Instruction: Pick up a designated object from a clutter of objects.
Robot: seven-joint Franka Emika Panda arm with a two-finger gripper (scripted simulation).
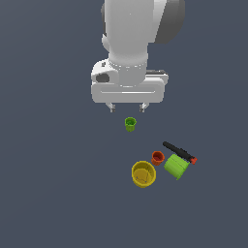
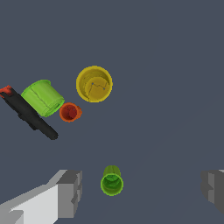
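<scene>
Your gripper (image 1: 128, 107) hangs with jaws spread wide, holding nothing.
Your target, the yellow cup (image 1: 143, 174), stands upright at about 5 o'clock from the gripper, well apart; the tiny green cup (image 1: 130, 124) sits just below the fingertips, and the orange-red cup (image 1: 158, 157), lime-green cylinder (image 1: 176, 166) and black marker (image 1: 178, 152) cluster at the yellow cup's 2 o'clock.

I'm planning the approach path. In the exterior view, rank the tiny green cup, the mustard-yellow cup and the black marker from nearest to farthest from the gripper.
1. Tiny green cup, just below the gripper.
2. Mustard-yellow tapered cup, lower in the view.
3. Black marker with red tip, toward the exterior view's right, only slightly farther.
</scene>
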